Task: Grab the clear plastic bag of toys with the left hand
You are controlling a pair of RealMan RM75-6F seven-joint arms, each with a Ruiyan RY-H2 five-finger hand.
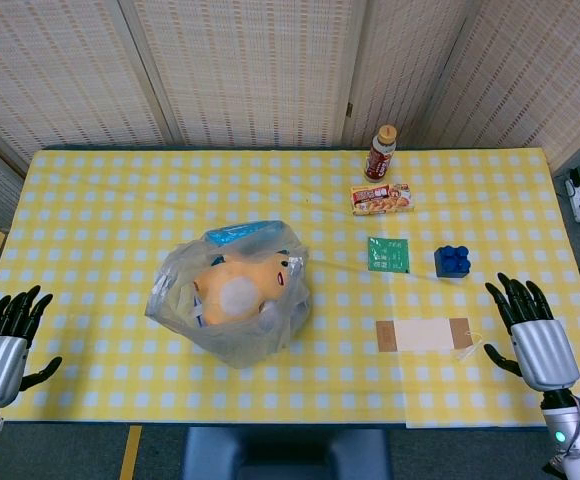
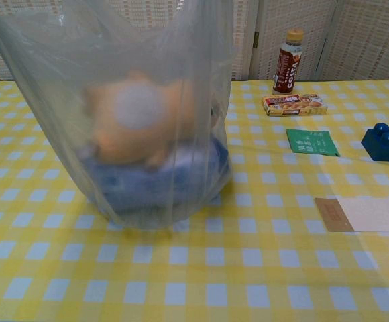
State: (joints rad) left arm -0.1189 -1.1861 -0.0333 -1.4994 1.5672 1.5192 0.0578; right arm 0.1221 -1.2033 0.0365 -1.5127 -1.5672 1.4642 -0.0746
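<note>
Left robot hand (image 1: 5, 345) rests with fingers spread, well apart from the toy bag (image 1: 232, 290).

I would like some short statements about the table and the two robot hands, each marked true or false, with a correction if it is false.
1. The left robot hand holds the clear plastic bag. False: it is open at the table's left edge, apart from the bag.
2. An orange plush toy shows inside the bag. True.
3. The blue block lies left of the bag. False: it lies right, beside the green packet.
4. The brown bottle stands upright near the far edge. True.
5. The right robot hand holds the snack box. False: it is open and empty.
</note>
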